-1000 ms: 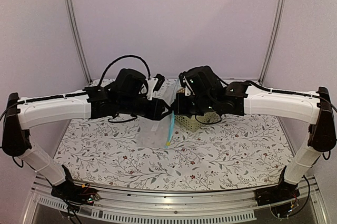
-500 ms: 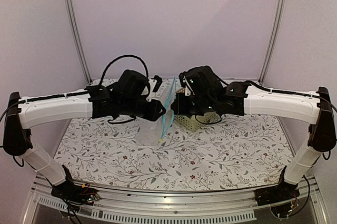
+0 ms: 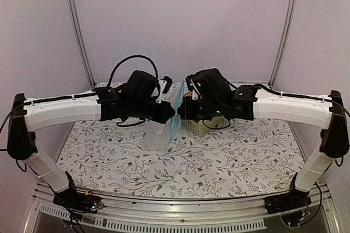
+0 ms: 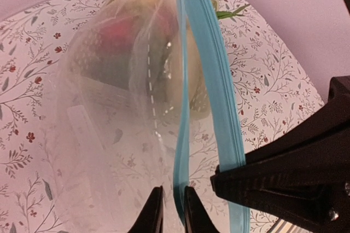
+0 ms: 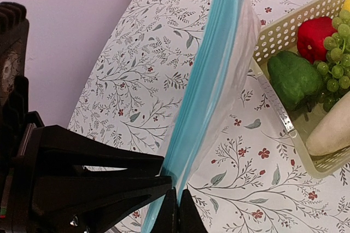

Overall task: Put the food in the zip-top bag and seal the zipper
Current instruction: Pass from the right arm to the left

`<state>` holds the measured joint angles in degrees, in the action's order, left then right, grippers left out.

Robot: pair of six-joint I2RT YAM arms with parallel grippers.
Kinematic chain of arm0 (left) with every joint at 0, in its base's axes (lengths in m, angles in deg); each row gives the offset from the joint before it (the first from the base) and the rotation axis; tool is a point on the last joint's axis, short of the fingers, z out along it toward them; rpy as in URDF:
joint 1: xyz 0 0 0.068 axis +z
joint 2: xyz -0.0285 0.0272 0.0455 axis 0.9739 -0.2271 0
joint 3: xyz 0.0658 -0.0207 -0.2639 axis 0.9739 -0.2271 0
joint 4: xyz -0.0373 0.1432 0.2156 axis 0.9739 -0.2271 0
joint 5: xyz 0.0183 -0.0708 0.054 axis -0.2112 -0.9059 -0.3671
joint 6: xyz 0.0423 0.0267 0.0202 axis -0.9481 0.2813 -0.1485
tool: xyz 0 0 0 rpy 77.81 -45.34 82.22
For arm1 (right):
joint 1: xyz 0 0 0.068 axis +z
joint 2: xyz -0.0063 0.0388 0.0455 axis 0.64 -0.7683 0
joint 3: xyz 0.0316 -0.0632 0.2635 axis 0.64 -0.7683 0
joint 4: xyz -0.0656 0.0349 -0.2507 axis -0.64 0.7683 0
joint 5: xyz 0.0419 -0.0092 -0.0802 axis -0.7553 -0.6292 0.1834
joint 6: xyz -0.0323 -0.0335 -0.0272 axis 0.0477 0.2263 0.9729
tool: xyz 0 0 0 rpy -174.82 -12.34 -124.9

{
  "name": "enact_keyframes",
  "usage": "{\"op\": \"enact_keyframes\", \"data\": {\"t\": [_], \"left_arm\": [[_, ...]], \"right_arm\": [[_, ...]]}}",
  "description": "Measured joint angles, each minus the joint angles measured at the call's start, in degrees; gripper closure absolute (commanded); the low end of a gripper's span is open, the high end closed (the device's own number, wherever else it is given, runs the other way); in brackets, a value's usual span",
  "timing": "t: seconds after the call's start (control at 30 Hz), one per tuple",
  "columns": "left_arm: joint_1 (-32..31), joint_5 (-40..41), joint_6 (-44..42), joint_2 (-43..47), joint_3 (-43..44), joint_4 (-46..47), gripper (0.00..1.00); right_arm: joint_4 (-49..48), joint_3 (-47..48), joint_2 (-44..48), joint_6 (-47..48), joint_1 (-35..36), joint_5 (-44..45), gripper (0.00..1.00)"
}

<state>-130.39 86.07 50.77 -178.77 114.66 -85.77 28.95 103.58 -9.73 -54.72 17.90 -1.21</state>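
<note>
Clear floppy plastic is pretty much the star here, lol. On the left, the left hand (image 4: pixel 173 205) has its two fingers nearly together, one on each side of one light-blue lip of the zipper (image 4: pixel 205 69). I can see a sliver of gap on both sides of the strip, so it's not clamped.

The zip-top bag (image 4: pixel 109 107) hangs between the two hands over the flowery surface (image 3: pixel 109 156). Its blue edge runs up and down and the see-through body sags off to the left. Can't tell if its bottom touches the surface.

Right beside that, the right hand (image 5: pixel 179 208) is pinched fully closed on the other lip of the zipper, and the strip rises straight out of its fingertips.

Further right, the pale green lattice basket (image 5: pixel 273 107) sits on the surface just beside the hanging bag. The food is in there: a red piece (image 5: pixel 317 33), green grapes (image 5: pixel 336 52), a green pepper (image 5: pixel 295 77) and the white radish (image 5: pixel 333 132) along the basket's wall.
</note>
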Motion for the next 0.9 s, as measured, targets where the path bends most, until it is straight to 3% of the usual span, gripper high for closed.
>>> {"op": "enact_keyframes", "data": {"t": [0.27,0.9], "left_arm": [[0.0,1.0,-0.5,-0.3,0.6,0.1,0.97],[-0.7,7.2,-3.7,0.0,2.3,-3.0,1.0]], "right_arm": [[0.0,0.0,0.0,0.0,0.0,0.0,1.0],[2.3,-0.5,-0.7,-1.7,-0.9,2.4,1.0]]}}
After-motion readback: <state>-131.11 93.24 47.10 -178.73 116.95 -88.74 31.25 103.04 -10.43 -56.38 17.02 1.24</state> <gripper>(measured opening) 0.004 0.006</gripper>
